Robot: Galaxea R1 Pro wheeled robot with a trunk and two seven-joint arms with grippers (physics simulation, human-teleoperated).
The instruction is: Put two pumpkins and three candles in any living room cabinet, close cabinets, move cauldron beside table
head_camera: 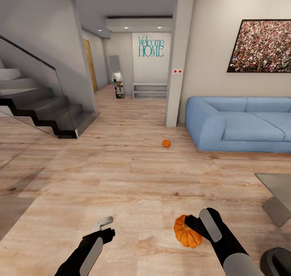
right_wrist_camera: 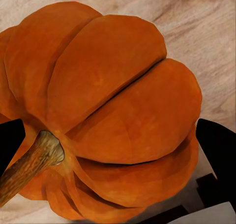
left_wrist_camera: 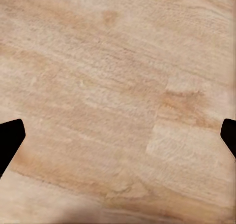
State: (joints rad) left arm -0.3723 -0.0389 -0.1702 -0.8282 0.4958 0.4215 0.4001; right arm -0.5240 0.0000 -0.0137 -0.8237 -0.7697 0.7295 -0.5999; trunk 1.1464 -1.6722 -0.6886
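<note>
The right gripper (head_camera: 193,226) clamps one pumpkin (head_camera: 187,231), stem sideways. The second pumpkin (head_camera: 166,143) lies on the floor well ahead, slightly nearer the right gripper; the left gripper (head_camera: 106,224) hangs spread and empty.

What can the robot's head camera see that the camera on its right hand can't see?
The head camera alone takes in the room: a second pumpkin far off on the floor, the blue sofa, the stairs, a corner of the grey table and the empty left gripper. The right wrist camera alone gives a close look at the ribs and the brown stem. Both show the held pumpkin in the right gripper over the wooden floor.
</note>
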